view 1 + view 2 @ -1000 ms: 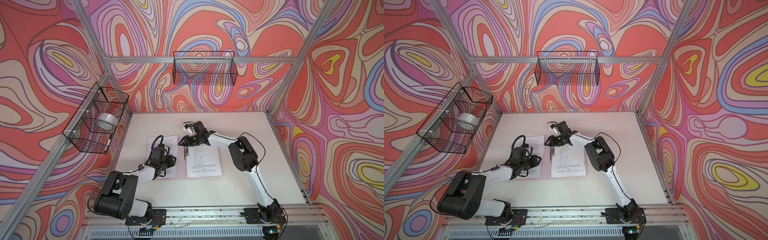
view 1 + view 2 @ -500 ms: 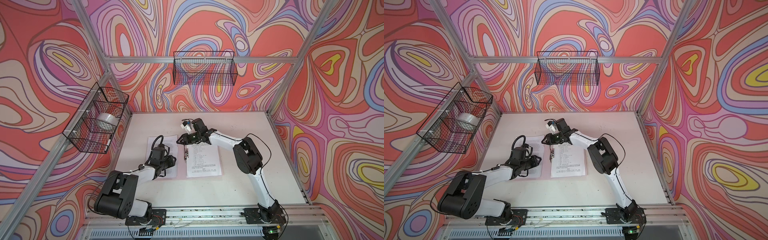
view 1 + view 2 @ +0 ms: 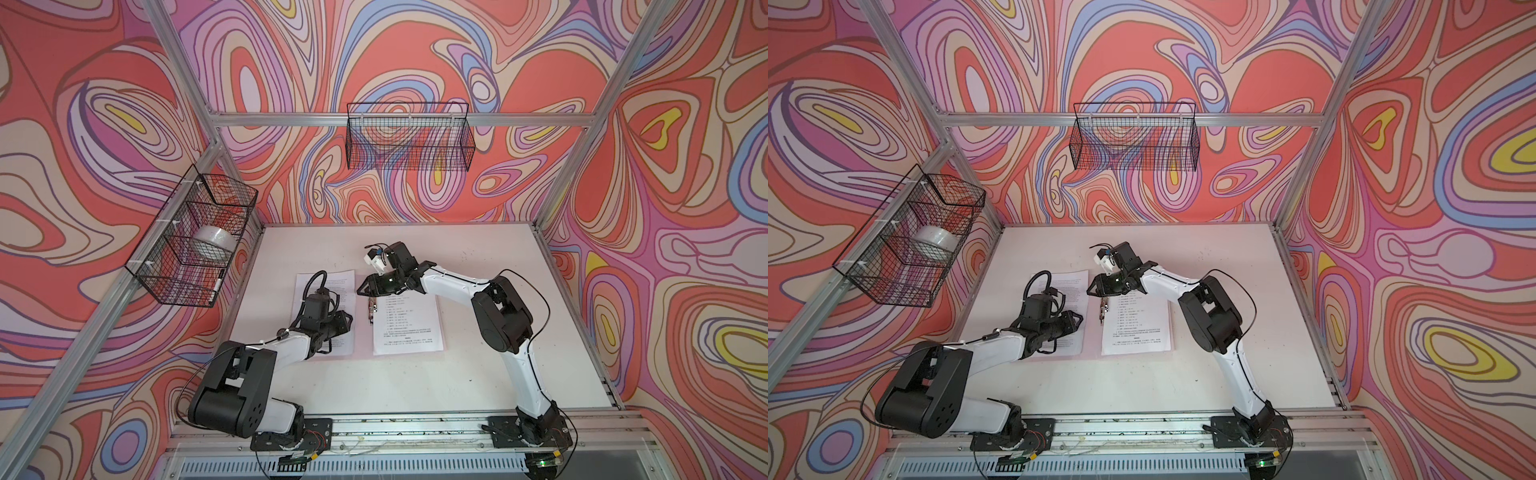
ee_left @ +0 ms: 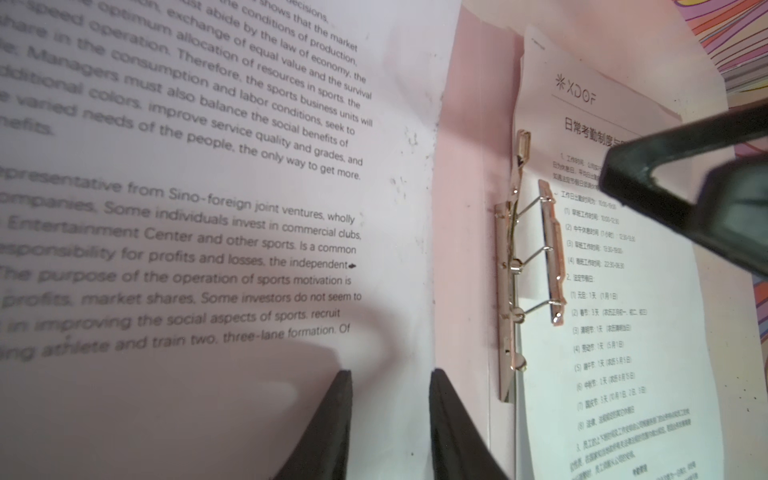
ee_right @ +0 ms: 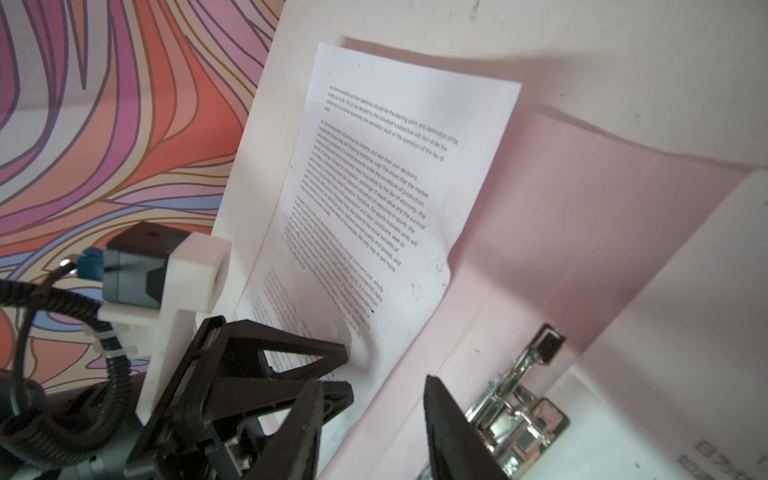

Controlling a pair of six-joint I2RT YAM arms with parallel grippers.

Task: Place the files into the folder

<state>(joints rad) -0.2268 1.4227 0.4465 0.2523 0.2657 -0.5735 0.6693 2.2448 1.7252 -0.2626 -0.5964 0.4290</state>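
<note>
Open pale-pink folder (image 3: 363, 340) flat on the white tabletop (image 3: 478, 374), near its middle, in both top views. White paragraph sheet (image 3: 328, 282) on the folder's left half, list sheet (image 3: 409, 328) on the right half, small metal clip (image 3: 371, 309) along the spine between them.

From above, folder almost wholly covered by the two sheets, only thin pink margins showing. Print unreadable, and much of the paragraph sheet hidden under the left arm. Left gripper (image 3: 348, 323) low over that sheet's inner edge. Right gripper (image 3: 362, 290) at the far end of the spine, just beside the clip. Finger gaps too small to judge there.

Only in the left wrist view: legible English paragraphs, a heading with numbered lines in Chinese characters, and the clip's bar over the list sheet's edge. Hard to tell whether bar and paper touch. Left gripper (image 4: 390, 415) fingers a narrow gap apart, nothing clamped, bases cut off by the frame.

Only in the right wrist view: right gripper (image 5: 374, 436) fingers moderately parted and empty over the pink spine. One left fingertip against the paragraph sheet, paper bulged there.
</note>
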